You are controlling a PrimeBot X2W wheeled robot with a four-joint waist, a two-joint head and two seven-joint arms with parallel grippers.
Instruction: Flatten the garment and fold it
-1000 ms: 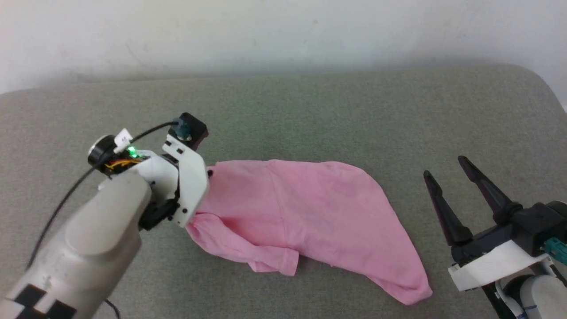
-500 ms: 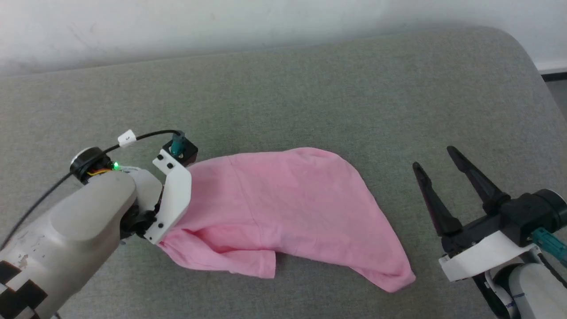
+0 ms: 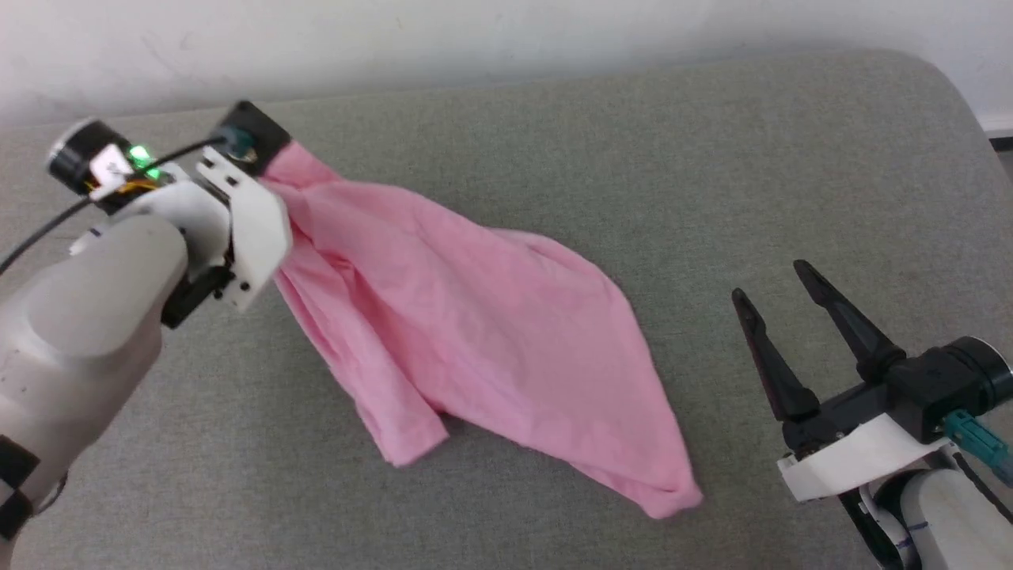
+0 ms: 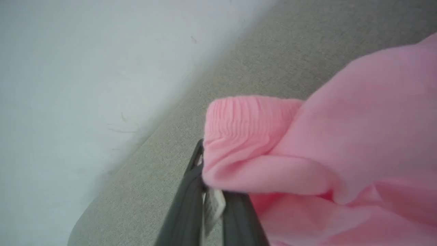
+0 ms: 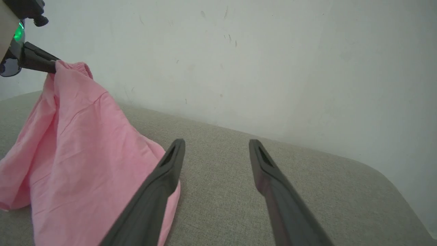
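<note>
The garment is a light-pink cloth, lifted at its far-left end and trailing diagonally down to a corner on the grey cushion near the right. My left gripper is shut on its ribbed edge, with a small white label between the fingers. In the right wrist view the left gripper pinches the top of the hanging garment. My left wrist covers the fingers in the head view. My right gripper stands open and holds nothing, just right of the cloth's low corner.
A grey padded surface with rounded corners carries everything. A white wall runs along its far edge. The surface's right end curves off near the right arm.
My left gripper has shut on the garment's left edge and raised it up and toward the far left, stretching the cloth diagonally. The right gripper has stayed open in place.
</note>
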